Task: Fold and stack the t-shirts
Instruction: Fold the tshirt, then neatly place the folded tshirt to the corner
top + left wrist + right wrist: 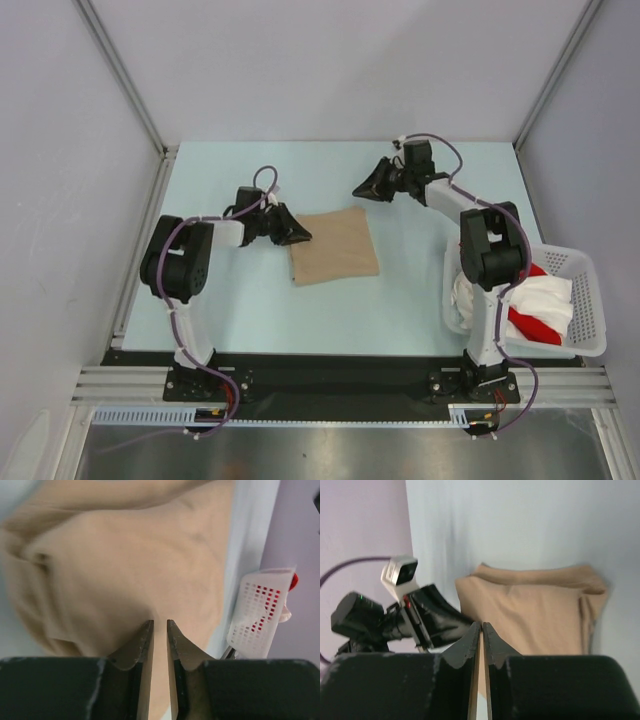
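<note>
A beige t-shirt (335,247) lies folded into a rough square on the middle of the table. My left gripper (303,237) hovers at its left edge. In the left wrist view, my left gripper (159,622) shows a narrow gap with nothing in it, over the beige t-shirt (130,565). My right gripper (358,190) hangs just beyond the shirt's far right corner. In the right wrist view, my right gripper (481,624) is open by a sliver and empty, with the beige t-shirt (540,610) beyond it. A red t-shirt (535,325) and a white t-shirt (545,295) lie bunched in the basket.
A white lattice basket (590,275) stands at the table's right edge beside the right arm's base; the basket (260,610) also shows in the left wrist view. The left arm's wrist (420,615) shows close to the shirt. Grey walls enclose the table on three sides.
</note>
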Motion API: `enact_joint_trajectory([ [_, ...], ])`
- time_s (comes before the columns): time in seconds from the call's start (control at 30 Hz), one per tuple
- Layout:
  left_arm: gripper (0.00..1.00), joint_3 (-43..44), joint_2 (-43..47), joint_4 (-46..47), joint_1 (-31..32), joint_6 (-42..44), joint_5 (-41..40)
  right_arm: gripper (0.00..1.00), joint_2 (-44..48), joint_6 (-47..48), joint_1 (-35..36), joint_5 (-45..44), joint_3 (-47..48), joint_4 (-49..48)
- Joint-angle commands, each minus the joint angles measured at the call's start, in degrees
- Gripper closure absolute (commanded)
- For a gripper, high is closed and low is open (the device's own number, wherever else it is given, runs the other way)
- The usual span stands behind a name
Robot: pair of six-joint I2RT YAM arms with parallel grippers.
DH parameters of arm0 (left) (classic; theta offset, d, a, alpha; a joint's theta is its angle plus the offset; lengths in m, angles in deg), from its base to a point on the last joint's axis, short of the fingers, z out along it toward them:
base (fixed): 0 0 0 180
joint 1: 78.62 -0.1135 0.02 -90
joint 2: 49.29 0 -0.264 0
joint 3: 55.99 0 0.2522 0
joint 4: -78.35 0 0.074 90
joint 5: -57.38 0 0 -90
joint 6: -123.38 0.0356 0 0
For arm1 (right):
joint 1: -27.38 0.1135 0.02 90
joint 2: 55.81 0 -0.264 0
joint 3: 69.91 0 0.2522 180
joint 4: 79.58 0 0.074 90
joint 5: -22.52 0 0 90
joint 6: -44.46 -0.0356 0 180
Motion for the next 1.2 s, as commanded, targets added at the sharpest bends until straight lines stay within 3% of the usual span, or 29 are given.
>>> enact_joint_trajectory([
  [0.0, 0.80, -0.16, -2.83, 5.00, -2.94, 0.41, 1.32, 0.89, -3.31, -1.41, 3.16, 4.49, -4.47, -4.84],
  [0.13, 0.85, 3.26, -6.78, -0.24, -5.58, 4.71, 0.87, 0.91, -7.27, -7.56, 2.20, 4.40, -10.01, -16.95],
  [0.23, 0.84, 5.02, -5.39, -2.99, -5.59, 7.36, -0.18, 0.93, -10.26, -9.60, 0.35, 4.23, -10.20, -19.88],
  [0.4, 0.70, 5.90, -0.82, -8.43, -5.59, 11.13, -2.81, 0.93, -13.69, -6.53, -3.51, 4.49, -6.07, -16.73],
  [0.5, 0.64, 8.01, 1.46, -16.33, -5.59, 14.39, -6.67, 0.90, -13.79, 0.12, -4.75, 3.44, -0.37, -2.81],
  [0.6, 0.52, 9.68, 5.49, -22.04, -5.59, 16.67, -10.45, 0.79, -10.54, 8.22, -4.93, 0.37, 7.10, 9.96],
  [0.63, 0.47, 10.20, 6.56, -23.63, -5.59, 17.20, -13.16, 0.74, -9.49, 13.73, -4.84, -2.43, 9.12, 18.79],
  [0.7, 0.28, 10.74, 8.76, -25.84, -5.59, 18.96, -18.44, 0.67, -6.32, 17.37, -4.58, -5.95, 15.02, 29.62],
  [0.77, 0.15, 10.91, 9.82, -26.90, -5.50, 21.23, -21.78, 0.58, -4.21, 19.58, -4.05, -7.20, 17.22, 34.50],
  [0.87, 0.12, 10.74, 8.33, -27.35, -5.50, 24.58, -22.59, 0.52, 2.02, 20.29, -2.29, -5.19, 15.57, 37.68],
  [0.97, 0.08, 9.51, 5.53, -23.04, -5.41, 26.87, -17.51, 0.50, 9.14, 19.50, -0.01, -3.17, 8.99, 37.34],
  [1.17, 0.13, 7.22, 1.13, -11.26, -5.06, 25.48, -9.50, 0.51, 21.98, 18.17, 1.49, 1.50, -5.61, 32.32],
])
